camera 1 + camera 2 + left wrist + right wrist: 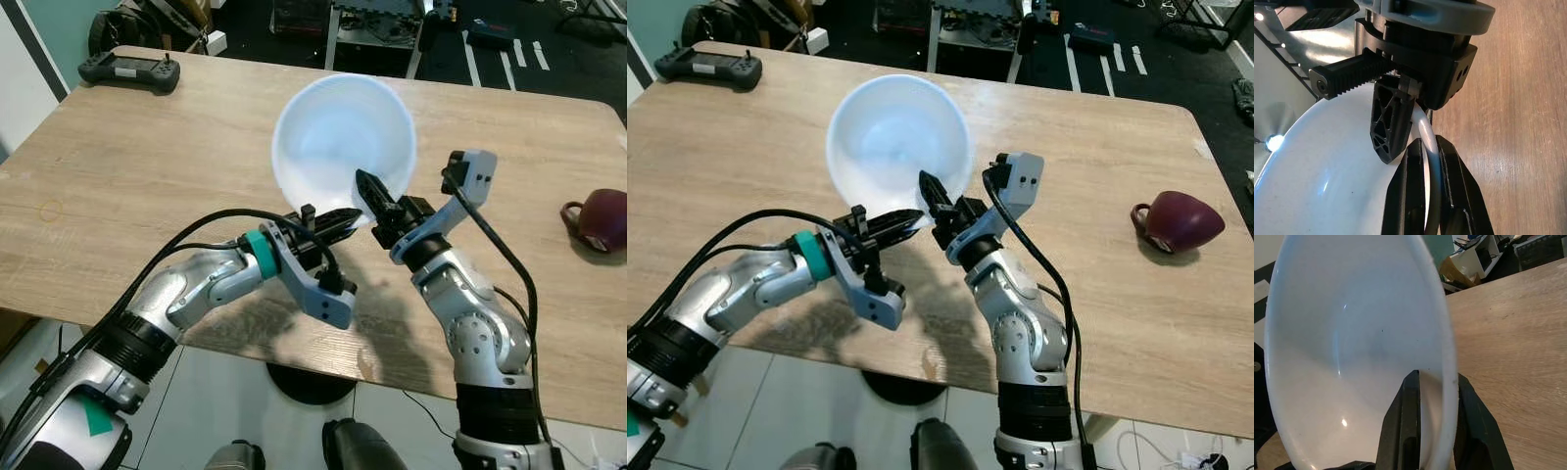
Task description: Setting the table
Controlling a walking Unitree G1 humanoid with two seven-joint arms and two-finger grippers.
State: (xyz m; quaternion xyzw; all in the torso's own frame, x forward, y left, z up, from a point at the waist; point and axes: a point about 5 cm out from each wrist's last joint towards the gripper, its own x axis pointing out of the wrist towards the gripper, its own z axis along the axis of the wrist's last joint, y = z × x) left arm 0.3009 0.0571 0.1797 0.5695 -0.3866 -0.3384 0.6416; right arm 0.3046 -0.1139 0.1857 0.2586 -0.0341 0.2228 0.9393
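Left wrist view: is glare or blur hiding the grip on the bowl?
Left wrist view: sharp, small light glints on the bowl, rim clear between left claw fingers. Right wrist view: sharp, mild sheen. Left eye view: bowl interior bright, arm shadows on table.

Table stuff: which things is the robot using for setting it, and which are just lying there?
Using:
white bowl, held at its rim by the left gripper and right gripper

Just lying there:
dark red mug
black controller
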